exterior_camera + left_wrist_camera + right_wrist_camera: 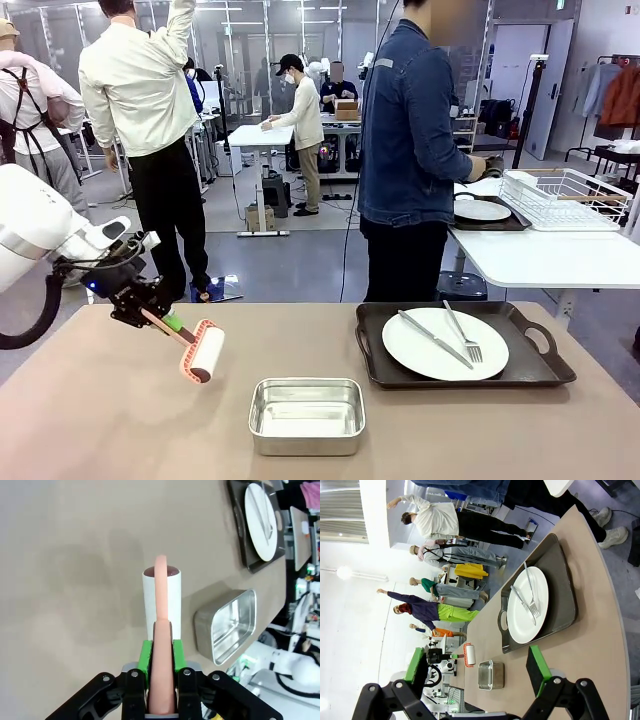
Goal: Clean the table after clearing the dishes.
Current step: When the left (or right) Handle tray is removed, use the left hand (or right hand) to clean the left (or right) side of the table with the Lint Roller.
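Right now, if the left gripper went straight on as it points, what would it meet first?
The left gripper is shut on the lint roller, so the roller leads. Ahead lies bare table, which the roller would probably touch first, clear of the steel pan. How high it hangs is unclear.

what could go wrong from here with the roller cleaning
The tray with its plate, knife and fork sits on the table, so rolling now would likely miss that patch. The roller, clamped by the fingers of the left gripper, hangs near the steel pan; a sweep toward the middle might knock it.
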`<state>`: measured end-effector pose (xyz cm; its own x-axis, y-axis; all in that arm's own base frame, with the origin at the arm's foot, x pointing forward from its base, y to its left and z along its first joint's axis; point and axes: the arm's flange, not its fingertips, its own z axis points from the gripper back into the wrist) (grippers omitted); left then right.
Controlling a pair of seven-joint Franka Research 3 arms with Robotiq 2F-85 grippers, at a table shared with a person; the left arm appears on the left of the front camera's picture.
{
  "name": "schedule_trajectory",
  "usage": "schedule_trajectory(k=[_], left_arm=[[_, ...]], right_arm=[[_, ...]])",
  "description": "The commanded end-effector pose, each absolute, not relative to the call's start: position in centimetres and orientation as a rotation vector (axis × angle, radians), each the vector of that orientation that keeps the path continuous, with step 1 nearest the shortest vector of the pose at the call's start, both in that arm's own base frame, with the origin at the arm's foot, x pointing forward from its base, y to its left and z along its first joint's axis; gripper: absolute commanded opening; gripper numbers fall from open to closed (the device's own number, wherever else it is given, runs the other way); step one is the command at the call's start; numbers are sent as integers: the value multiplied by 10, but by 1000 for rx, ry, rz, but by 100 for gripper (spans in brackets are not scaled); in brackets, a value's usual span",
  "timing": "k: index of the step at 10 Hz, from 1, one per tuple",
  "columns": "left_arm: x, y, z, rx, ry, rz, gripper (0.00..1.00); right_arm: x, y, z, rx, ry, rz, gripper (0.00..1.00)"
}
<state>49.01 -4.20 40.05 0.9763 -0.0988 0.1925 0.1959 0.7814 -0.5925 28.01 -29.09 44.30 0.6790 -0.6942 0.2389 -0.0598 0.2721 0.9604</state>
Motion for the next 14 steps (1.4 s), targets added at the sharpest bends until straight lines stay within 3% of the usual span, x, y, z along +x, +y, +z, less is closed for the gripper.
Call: schedule_trajectory(k=[1, 8, 14], left_arm=[[501, -35, 393, -737, -146, -119, 21], [516, 18, 328, -952, -76, -97, 21], [513, 89, 306, -854, -61, -157, 21]], right_arm=[[278, -291, 446, 1245, -752, -468, 100], [278, -291, 446, 1245, -752, -468, 100], [278, -291, 446, 1245, -752, -468, 100]])
